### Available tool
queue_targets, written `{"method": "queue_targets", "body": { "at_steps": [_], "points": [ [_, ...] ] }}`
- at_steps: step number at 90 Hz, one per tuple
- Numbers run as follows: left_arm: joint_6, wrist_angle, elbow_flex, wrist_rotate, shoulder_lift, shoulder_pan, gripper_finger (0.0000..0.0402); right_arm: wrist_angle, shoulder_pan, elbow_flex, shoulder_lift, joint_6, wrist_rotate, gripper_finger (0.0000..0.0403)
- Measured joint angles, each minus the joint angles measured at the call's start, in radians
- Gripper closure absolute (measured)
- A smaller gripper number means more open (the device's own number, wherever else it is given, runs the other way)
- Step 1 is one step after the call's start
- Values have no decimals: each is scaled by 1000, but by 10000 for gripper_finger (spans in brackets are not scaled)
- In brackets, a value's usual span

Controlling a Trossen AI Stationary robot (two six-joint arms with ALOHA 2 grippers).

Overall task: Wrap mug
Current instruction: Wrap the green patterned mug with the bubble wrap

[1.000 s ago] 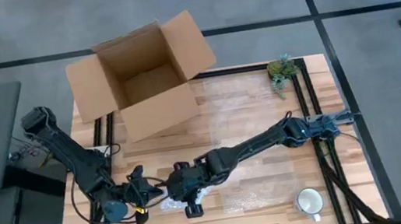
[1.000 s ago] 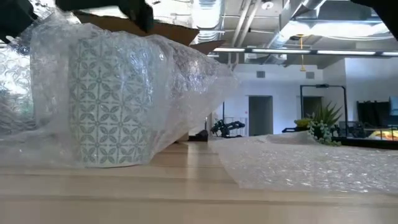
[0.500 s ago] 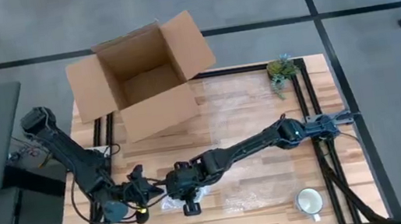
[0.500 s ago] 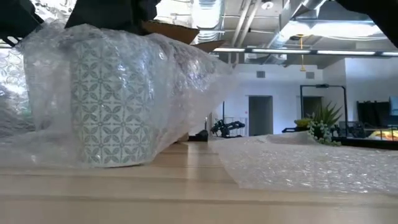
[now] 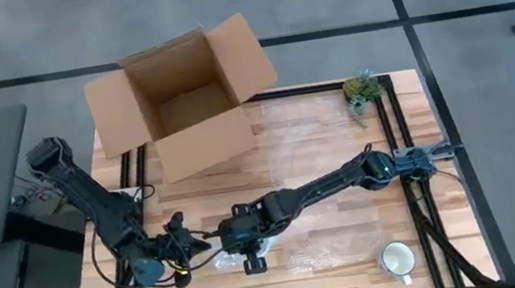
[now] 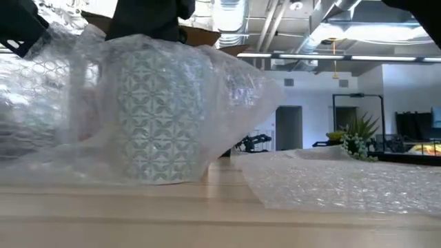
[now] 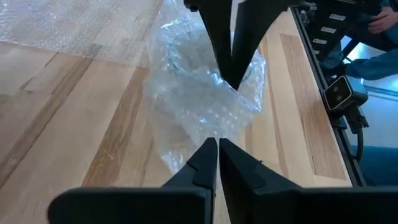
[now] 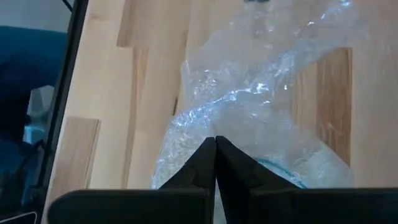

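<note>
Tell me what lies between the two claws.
The patterned ceramic mug, bundled in clear bubble wrap, seen in the high view between left claw and right claw.

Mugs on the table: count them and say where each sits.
2. A patterned mug stands wrapped in bubble wrap near the table's front edge, between both grippers. A plain white mug sits bare at the front right corner. None appears hidden.

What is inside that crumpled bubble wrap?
A patterned mug stands upright inside the bubble wrap, which both the left gripper and right gripper pinch. Its handle and inside are covered.
</note>
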Motion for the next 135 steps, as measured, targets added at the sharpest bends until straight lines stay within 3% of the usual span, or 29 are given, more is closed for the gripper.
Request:
{"method": "queue_targets", "body": {
  "at_steps": [47, 106, 135],
  "points": [
    [-3, -8, 0, 0, 0, 0, 402, -64, 10, 9, -40, 8, 58, 403],
    [-23, -17, 0, 1, -1, -5, 402, -67, -3, 13, 102, -7, 36, 403],
    [-22, -22, 0, 1, 0, -8, 402, -100, 9, 4, 37, -12, 37, 403]
  ]
}}
